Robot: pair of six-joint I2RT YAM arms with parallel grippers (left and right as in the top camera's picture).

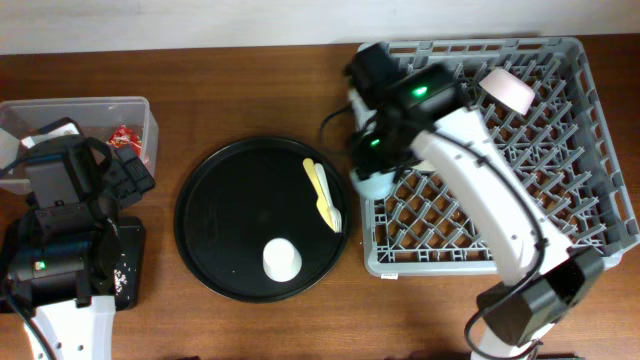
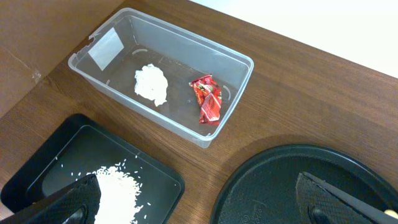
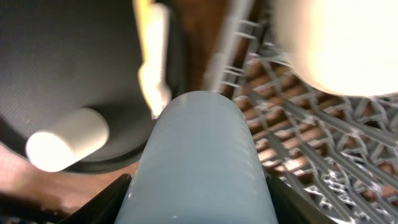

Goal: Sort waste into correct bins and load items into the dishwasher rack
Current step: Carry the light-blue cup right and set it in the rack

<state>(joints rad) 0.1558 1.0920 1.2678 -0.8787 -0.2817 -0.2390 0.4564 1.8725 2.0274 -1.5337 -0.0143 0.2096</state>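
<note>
My right gripper (image 3: 199, 190) is shut on the light blue cup (image 3: 202, 155), holding it over the left edge of the grey dishwasher rack (image 1: 590, 150). The pink bowl (image 1: 508, 88) lies in the rack's far part. The white fork, the yellow spoon (image 1: 322, 190) and the white cup (image 1: 282, 258) lie on the round black tray (image 1: 215, 230). My left gripper (image 2: 202, 208) is open and empty. The clear box (image 2: 233, 59) holds the white napkin (image 2: 151, 84) and the red wrapper (image 2: 207, 99). The rice (image 2: 118, 190) lies in the shallow black tray (image 2: 37, 168).
A pale rounded dish (image 3: 336, 43), blurred, sits in the rack close to the held cup. The left arm's body (image 1: 60, 230) covers much of the shallow black tray from overhead. Bare wood shows between the trays and in front of the rack.
</note>
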